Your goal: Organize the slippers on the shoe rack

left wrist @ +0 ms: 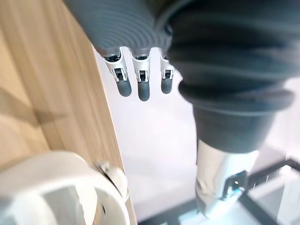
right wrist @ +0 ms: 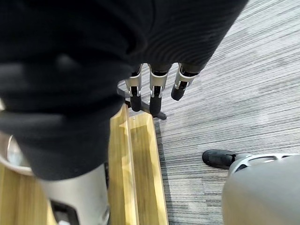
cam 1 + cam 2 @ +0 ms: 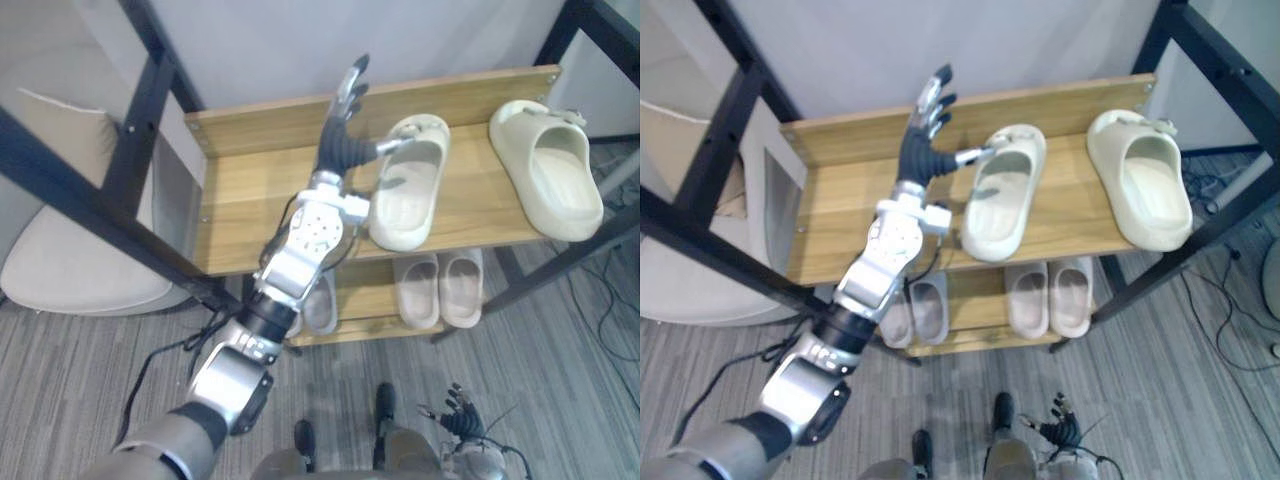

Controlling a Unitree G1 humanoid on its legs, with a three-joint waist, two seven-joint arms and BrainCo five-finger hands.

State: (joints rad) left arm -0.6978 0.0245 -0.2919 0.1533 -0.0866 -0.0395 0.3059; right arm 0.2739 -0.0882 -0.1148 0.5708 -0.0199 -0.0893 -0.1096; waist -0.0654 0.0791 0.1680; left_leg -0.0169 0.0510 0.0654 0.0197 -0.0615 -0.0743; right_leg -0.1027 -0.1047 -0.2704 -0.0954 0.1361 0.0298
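Two cream slippers lie on the rack's top wooden shelf: one near the middle, one at the right end. My left hand is raised over the shelf just left of the middle slipper, open with straight fingers. Its thumb reaches to that slipper's far rim, and the slipper shows close below the hand. My right hand hangs low by the floor in front of the rack, open, its fingers relaxed and holding nothing.
On the lower shelf stand a beige pair of slippers and a grey pair. Black frame bars cross on the left, with a white cushioned seat behind them. Grey carpet lies in front.
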